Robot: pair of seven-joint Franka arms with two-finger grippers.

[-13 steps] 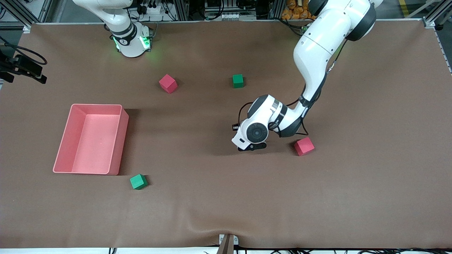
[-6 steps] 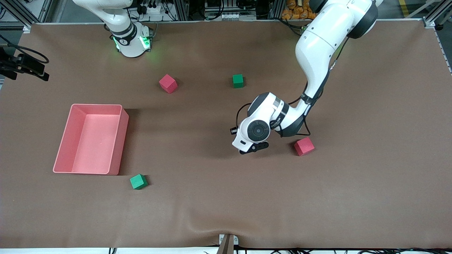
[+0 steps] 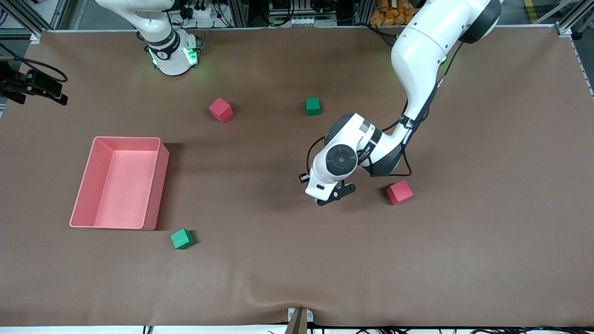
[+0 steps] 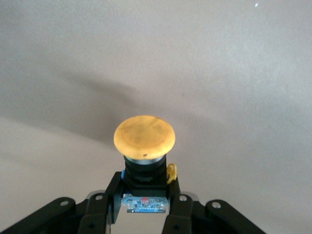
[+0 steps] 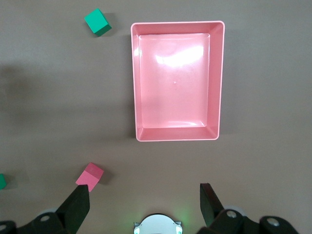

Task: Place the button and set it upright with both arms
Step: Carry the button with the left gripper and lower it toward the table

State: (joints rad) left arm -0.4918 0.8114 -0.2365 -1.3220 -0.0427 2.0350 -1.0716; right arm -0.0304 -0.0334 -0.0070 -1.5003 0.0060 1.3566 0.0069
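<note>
The button (image 4: 145,136) has a round orange cap on a short black body. My left gripper (image 4: 145,196) is shut on its body, with the cap pointing away from the wrist. In the front view the left gripper (image 3: 335,194) hangs low over the middle of the mat beside a red cube (image 3: 399,192), and its wrist hides the button. My right gripper (image 5: 144,187) is open and empty, held high over the mat near the right arm's base (image 5: 157,225), where that arm waits.
A pink tray (image 3: 160,185) lies toward the right arm's end, with a green cube (image 3: 181,239) nearer the front camera. A second red cube (image 3: 220,109) and a second green cube (image 3: 313,106) lie nearer the bases. The mat bulges at its front edge (image 3: 278,297).
My left wrist has turned and risen a little with the button still held. The cubes and the tray have not moved.
</note>
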